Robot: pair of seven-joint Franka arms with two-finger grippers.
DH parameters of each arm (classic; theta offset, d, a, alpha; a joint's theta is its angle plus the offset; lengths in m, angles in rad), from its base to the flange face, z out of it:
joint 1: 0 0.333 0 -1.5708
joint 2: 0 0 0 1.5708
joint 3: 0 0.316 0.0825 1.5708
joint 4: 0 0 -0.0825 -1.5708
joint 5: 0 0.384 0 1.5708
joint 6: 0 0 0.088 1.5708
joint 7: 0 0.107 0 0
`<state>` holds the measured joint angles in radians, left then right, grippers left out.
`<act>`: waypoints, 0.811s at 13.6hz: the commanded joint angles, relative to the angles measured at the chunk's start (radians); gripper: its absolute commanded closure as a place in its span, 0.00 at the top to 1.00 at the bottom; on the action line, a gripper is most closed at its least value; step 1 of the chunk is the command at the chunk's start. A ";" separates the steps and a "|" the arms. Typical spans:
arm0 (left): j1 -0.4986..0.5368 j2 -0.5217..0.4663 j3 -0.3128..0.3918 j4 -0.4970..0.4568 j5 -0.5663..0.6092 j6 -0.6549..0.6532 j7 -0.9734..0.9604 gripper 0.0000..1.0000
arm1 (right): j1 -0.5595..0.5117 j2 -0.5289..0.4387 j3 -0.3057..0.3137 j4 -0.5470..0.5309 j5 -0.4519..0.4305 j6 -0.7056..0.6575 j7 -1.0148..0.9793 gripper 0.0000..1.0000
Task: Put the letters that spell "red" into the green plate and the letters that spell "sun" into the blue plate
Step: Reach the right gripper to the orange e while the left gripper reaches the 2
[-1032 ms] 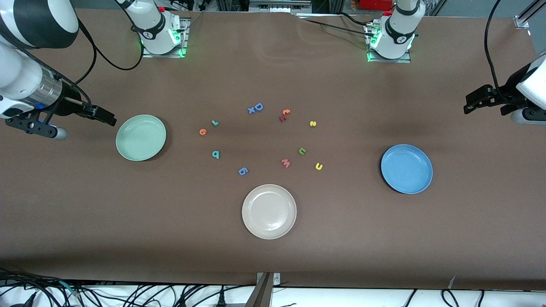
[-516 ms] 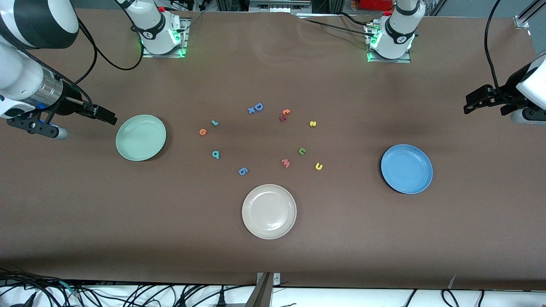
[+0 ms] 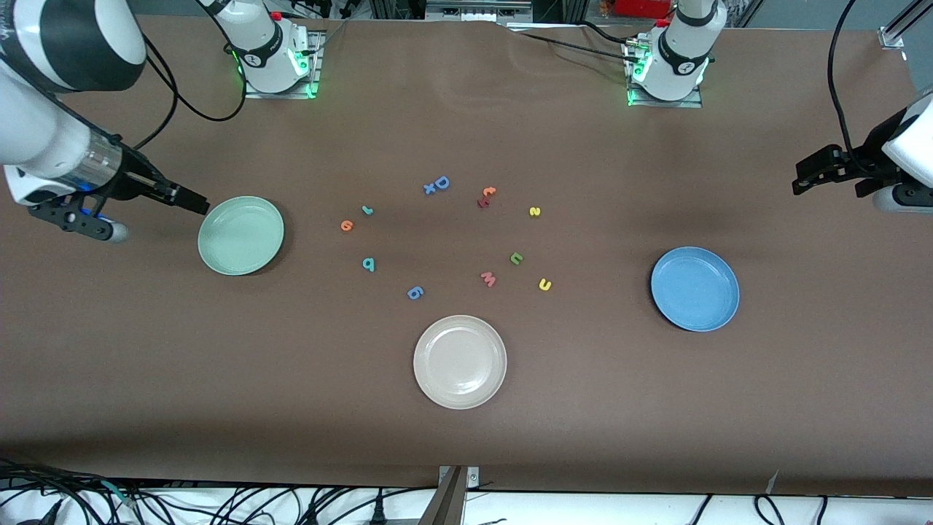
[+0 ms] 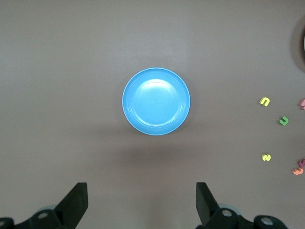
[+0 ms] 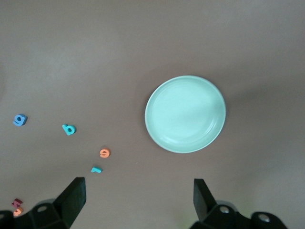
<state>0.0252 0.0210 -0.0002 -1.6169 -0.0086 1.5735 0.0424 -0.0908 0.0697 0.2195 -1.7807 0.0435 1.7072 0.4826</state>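
All three plates are sitting empty; all the letters are lying mid-bench. The right pincer, open and empty, is hanging by the green plate, nearest the teal "r". The left pincer, open too, is waiting near the blue plate.

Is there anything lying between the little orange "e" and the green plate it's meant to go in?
Nothing visible. The orange "e" lies on bare table, and the stretch from it to the green plate holds no other letter. The teal "r" and teal "d" sit off that line, farther from the plate.
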 commanded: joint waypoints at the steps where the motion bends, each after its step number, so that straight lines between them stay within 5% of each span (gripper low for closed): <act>1: 0.005 0.010 0.000 0.026 -0.022 -0.010 0.021 1.00 | 0.060 -0.005 0.009 -0.051 0.018 0.029 0.097 1.00; 11: 0.004 0.010 0.000 0.026 -0.017 -0.012 0.019 1.00 | 0.079 0.128 0.193 -0.344 0.026 0.403 0.280 0.99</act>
<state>0.0251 0.0213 -0.0002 -1.6146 -0.0086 1.5735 0.0424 -0.0076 0.1658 0.4008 -2.0805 0.0491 2.0439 0.7491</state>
